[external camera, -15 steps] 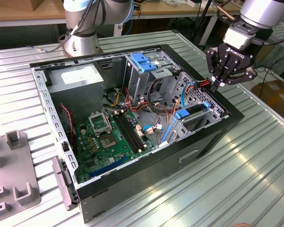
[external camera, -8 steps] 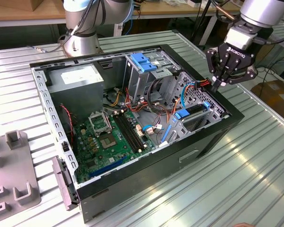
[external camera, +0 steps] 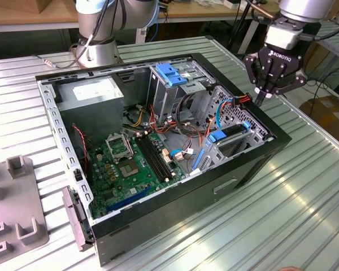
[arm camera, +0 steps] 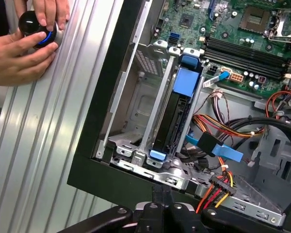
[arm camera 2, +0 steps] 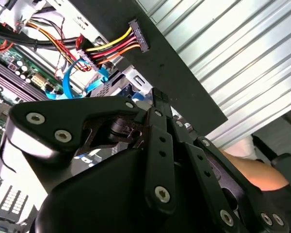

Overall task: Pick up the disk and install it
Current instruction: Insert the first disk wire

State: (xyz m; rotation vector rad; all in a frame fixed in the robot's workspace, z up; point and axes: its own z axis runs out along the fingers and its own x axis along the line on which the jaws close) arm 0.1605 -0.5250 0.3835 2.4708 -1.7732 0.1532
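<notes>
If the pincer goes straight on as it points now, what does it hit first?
Probably the drive cage's metal rim beside the case's side wall: the pincer sits over that edge in the first wrist view. Depth unclear; it could be the seated disk's end just inside instead.

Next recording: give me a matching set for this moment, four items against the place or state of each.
Items:
1. disk
2. hand
3. power connector
4. black knob

Places or states:
A. on the ribbed table, held by a person's fingers
B. standing on edge in the metal drive cage
C. shut, holding nothing, above the case wall at the exterior view's right
D. lying on the case's black rim, coloured wires trailing inside

Pairs: 1-B, 2-C, 3-D, 4-A
</notes>
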